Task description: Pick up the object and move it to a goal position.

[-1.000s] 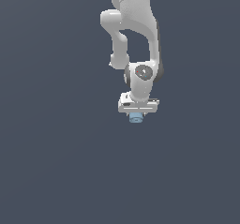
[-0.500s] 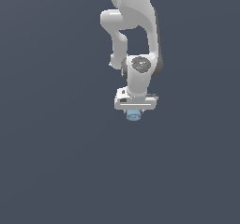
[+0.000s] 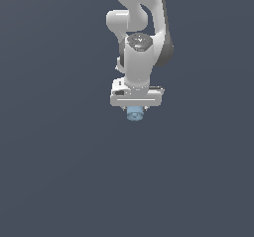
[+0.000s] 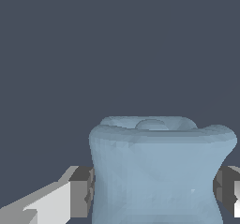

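The gripper (image 3: 135, 108) was closed on the pale-blue object (image 4: 159, 171), which sat between its fingertips (image 4: 83, 190) just below the white hand, squeezed on both sides, likely so it could be carried to the goal

Pale-blue object (image 3: 134, 114) between jaws

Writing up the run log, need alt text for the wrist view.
A pale-blue object fills the lower frame, sitting between the pincer fingers, one grey pad at each side. Behind it is plain dark grey background.
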Robot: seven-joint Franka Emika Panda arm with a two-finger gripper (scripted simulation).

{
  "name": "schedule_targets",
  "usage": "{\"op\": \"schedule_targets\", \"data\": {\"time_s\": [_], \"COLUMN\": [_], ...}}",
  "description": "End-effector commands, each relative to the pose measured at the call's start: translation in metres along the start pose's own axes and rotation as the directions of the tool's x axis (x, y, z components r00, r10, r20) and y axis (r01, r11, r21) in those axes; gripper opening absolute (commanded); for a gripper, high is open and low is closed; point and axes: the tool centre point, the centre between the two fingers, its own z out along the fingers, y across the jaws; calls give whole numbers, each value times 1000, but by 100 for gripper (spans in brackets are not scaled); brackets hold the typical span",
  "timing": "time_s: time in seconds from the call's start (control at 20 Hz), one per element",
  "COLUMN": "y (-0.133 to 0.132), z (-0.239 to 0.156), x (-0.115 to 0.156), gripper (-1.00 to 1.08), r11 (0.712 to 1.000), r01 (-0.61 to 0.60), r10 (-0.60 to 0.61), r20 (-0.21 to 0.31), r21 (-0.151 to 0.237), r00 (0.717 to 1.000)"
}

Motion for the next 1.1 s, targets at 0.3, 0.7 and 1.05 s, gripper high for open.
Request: {"op": "schedule_targets", "data": {"time_s": [0.3, 0.7, 1.05], "y": [35, 53, 57], "z": [-81, -124, -134], "x": [17, 28, 32], "gripper": [-100, -100, -100], "r11": [1000, 1000, 1000], "r01": [0, 0, 0], "r10": [0, 0, 0], "r20": [0, 0, 0], "r21": [1, -1, -1], "r00": [1000, 1000, 1000]}}
